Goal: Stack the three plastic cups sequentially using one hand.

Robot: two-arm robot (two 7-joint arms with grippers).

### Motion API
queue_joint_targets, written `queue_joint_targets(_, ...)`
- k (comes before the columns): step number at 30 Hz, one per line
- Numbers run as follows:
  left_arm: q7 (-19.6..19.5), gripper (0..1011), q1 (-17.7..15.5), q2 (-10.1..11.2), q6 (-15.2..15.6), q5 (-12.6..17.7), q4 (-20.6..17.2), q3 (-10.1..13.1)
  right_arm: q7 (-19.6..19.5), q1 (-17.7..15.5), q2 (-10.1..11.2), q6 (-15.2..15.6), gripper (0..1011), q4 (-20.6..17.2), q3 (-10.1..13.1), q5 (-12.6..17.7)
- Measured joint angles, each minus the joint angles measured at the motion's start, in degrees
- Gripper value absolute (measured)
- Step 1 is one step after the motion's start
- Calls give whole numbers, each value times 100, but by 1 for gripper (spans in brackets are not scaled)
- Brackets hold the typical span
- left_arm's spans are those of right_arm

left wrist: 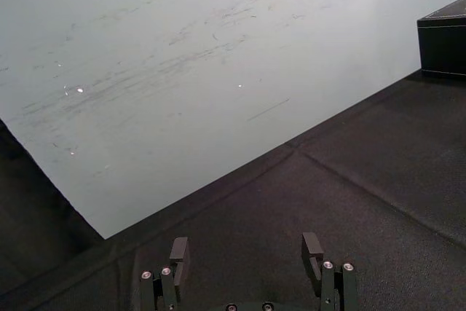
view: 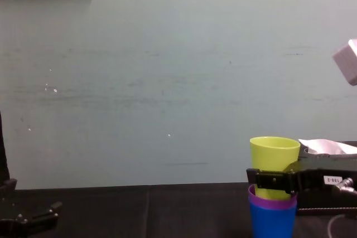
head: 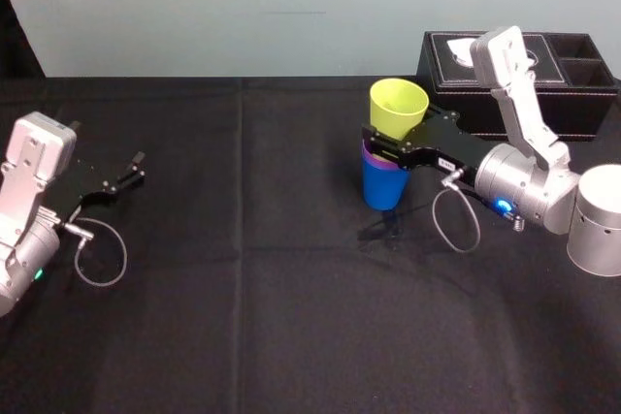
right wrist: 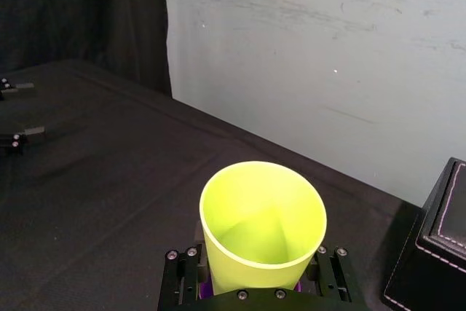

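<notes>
Head view, R gripper (head: 386,145) clamps yellow-green cup (head: 399,104), nested in purple cup (head: 373,156) + blue cup (head: 383,187), L gripper (head: 136,168) splayed, left.

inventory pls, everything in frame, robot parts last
yellow-green cup: 1, yellow-green, top of the stack, centre-right of the table
purple cup: 1, purple, middle of the stack, rim band showing
blue cup: 1, blue, bottom of the stack
tissue box: 1, black, far right, behind the right arm
tissue: 1, white, on top of the box
table: 1, black cloth
wall: 1, pale grey-green, behind the table
left gripper: 1, black, left side, fingers open, holding nothing
right gripper: 1, black, fingers closed on the yellow-green cup just above the purple rim
</notes>
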Motion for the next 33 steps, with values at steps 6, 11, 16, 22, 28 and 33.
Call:
queue_joint_targets(6, 0, 1011, 0, 0, 0, 0, 0, 0, -1, 7, -29, -36, 718, 81, -15, -55)
queue_joint_targets(11, 0, 1012, 0, 0, 0, 0, 0, 0, -1, 7, -27, -37, 718, 78, -15, -53)
queue_joint_targets(16, 0, 1011, 0, 0, 0, 0, 0, 0, 0, 7, -24, -36, 718, 71, -14, -51)
queue_joint_targets(22, 0, 1011, 0, 0, 0, 0, 0, 0, 1, 6, -21, -37, 846, 62, -11, -48)
queue_joint_targets(28, 0, 1011, 0, 0, 0, 0, 0, 0, 2, 3, -19, -36, 985, 58, -8, -44)
queue_joint_targets(33, 0, 1011, 0, 0, 0, 0, 0, 0, 2, 3, -17, -34, 1000, 56, -8, -42)
